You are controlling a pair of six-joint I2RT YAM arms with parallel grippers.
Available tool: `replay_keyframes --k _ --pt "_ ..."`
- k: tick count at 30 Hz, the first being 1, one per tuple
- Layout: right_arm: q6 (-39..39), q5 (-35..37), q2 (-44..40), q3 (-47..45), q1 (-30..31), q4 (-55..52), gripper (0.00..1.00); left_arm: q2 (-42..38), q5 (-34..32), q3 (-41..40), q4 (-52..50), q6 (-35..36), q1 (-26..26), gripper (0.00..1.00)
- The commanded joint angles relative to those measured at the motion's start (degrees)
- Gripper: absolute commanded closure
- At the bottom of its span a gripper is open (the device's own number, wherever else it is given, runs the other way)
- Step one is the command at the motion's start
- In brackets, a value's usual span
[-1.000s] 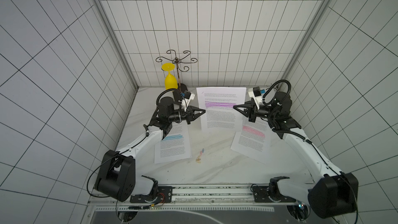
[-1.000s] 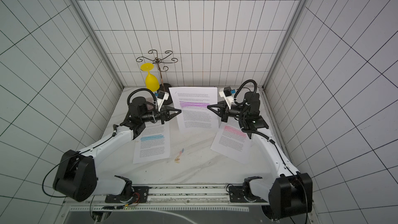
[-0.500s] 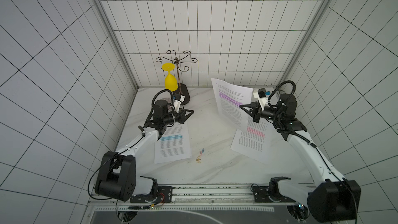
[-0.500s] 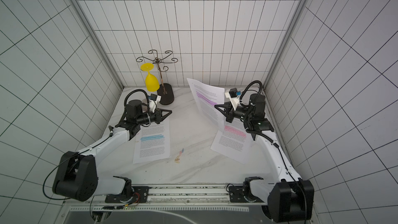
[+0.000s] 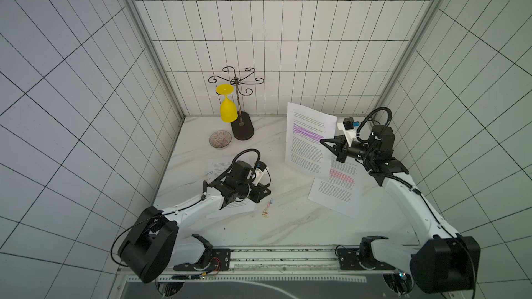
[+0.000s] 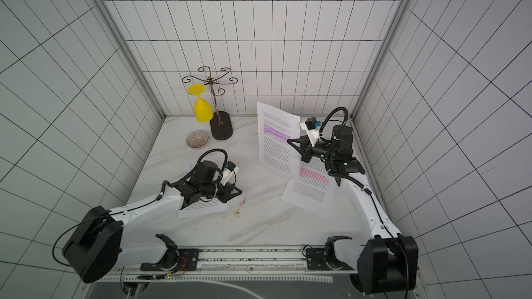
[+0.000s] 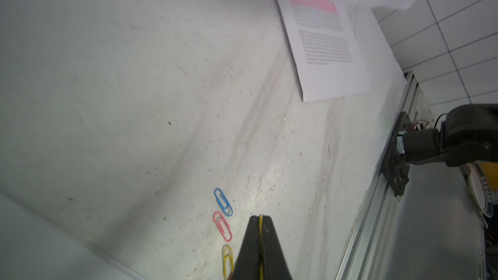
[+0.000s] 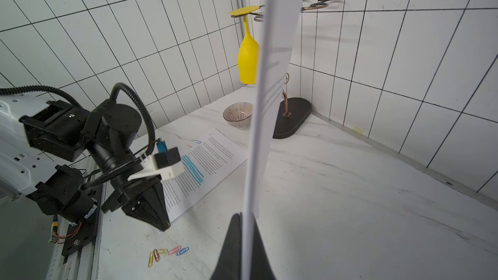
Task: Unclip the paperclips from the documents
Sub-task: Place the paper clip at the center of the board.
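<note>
Toward 7 o'clock on the table (image 5: 288,225), the left gripper (image 7: 260,218) is pressed closed on a thin yellow paperclip (image 7: 260,238). The loose paperclips (image 7: 223,226), blue, pink and yellow, lie on the tabletop just beside its tips, and the blue-banded document (image 8: 204,162) lies flat at 9 o'clock. Over at 2 o'clock the right gripper (image 8: 246,215) is clamped on the edge of the purple-banded document (image 5: 309,142), holding it upright above the table, while the pink-banded document (image 5: 336,191) lies flat at 4 o'clock.
</note>
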Motion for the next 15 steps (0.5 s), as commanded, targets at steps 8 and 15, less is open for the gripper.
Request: replay_keyframes --k 8,15 --pt "-0.13 0.28 -0.01 -1.88 -0.08 0.20 1.00 5.92 -8.62 0.31 -1.83 -0.98 -7.63 1.00" --pt "-0.04 0.89 0.05 -2.34 -0.05 0.10 1.00 7.28 -9.31 0.88 -1.76 -2.24 -8.92 0.74"
